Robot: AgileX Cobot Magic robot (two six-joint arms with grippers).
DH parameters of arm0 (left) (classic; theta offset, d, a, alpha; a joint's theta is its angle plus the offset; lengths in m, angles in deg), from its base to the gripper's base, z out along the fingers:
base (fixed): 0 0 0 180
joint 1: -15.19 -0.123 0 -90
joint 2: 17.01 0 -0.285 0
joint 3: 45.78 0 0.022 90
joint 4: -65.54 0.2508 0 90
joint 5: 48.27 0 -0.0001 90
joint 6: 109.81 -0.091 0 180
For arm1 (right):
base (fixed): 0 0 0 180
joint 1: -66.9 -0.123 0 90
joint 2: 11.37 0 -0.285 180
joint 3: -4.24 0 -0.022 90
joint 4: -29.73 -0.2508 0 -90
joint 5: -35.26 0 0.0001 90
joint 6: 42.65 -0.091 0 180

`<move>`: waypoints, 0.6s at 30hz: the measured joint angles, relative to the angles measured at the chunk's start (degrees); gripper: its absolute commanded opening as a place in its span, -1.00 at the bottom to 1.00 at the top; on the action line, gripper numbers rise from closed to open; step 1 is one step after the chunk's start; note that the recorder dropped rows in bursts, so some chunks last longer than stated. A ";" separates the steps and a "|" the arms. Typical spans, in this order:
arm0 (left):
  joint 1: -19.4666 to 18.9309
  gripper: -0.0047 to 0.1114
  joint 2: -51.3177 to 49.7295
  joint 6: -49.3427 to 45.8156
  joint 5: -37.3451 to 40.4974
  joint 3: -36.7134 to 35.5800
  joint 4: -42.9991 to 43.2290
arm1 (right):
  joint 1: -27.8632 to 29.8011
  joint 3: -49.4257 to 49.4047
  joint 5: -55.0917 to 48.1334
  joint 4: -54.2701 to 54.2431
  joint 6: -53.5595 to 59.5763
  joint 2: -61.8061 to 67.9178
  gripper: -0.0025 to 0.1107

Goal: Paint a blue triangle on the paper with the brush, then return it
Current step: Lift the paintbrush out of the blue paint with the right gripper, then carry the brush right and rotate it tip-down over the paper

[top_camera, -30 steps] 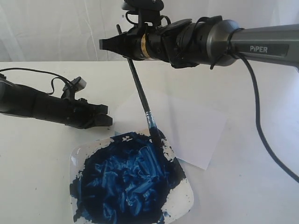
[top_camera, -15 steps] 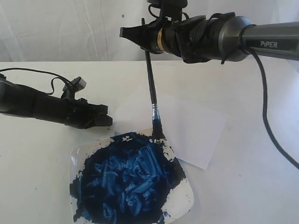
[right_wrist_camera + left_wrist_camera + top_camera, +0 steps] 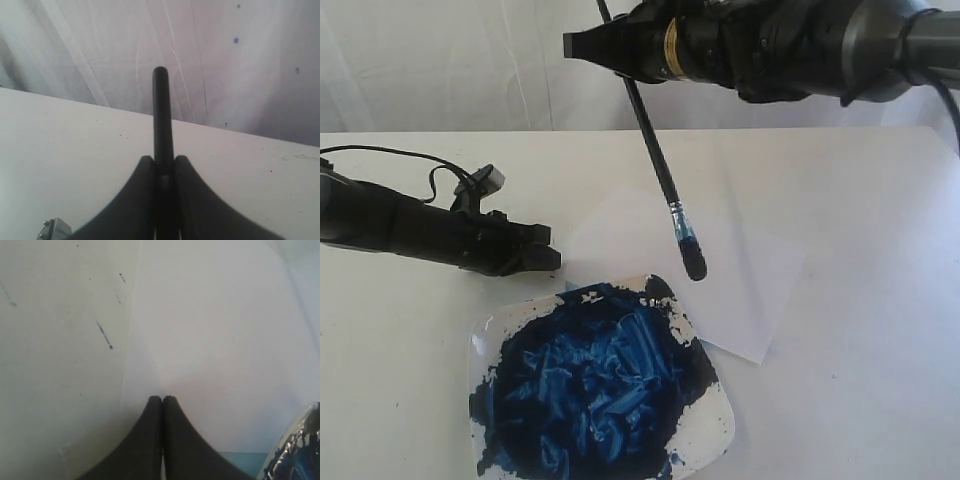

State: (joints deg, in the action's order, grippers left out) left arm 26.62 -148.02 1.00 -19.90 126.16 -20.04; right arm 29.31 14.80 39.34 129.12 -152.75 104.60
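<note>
Closest to us we see 1 square white plate (image 3: 712, 422) full of dark blue paint. Just behind it lies the flat white paper sheet (image 3: 750, 265). The black left claw (image 3: 550, 258) rests beside it, squeezed shut on nothing. Up high, the black right claw (image 3: 575, 45) pinches the long thin black brush (image 3: 658, 155). Its blue tip hangs over the paper.

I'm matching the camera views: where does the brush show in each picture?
Exterior view: the brush slants down from the right gripper, bristles above the paper.
Left wrist view: not in it.
Right wrist view: its black handle sticks out between the gripper's fingers.
Shared landmark: the right gripper clamping it.
</note>
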 measured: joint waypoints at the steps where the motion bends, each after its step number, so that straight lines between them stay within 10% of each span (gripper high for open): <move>1: 0.00 -0.92 0.00 0.00 0.00 0.00 0.00 | 0.00 -0.68 0.27 0.00 0.40 -0.87 -0.96; 18: 0.00 -0.92 0.00 -0.02 0.00 0.00 0.00 | 0.00 -8.55 4.21 -0.81 5.29 -22.20 -0.96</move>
State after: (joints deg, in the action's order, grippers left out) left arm 26.62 -148.02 0.98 -19.90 126.16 -20.04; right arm 29.31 6.25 43.55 128.31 -147.46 82.40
